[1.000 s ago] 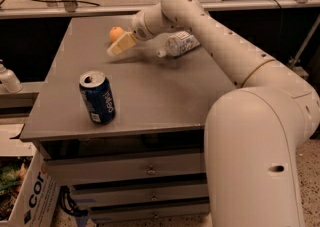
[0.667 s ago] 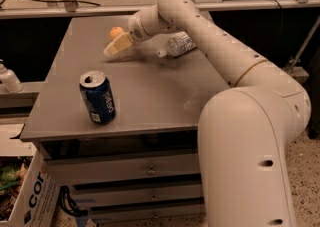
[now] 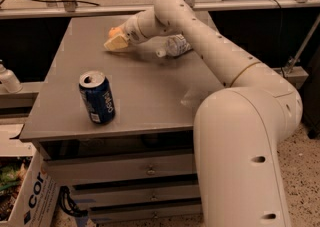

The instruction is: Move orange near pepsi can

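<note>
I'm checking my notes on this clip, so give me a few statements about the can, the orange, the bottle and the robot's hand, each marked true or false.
1. The pepsi can stands upright near the front left of the table. True.
2. The hand is at the far side of the table, right by the orange. True.
3. The orange touches the pepsi can. False: it lies well apart from it, at the far side.
4. The water bottle stands upright. False: it lies on its side just beyond the arm.
</note>
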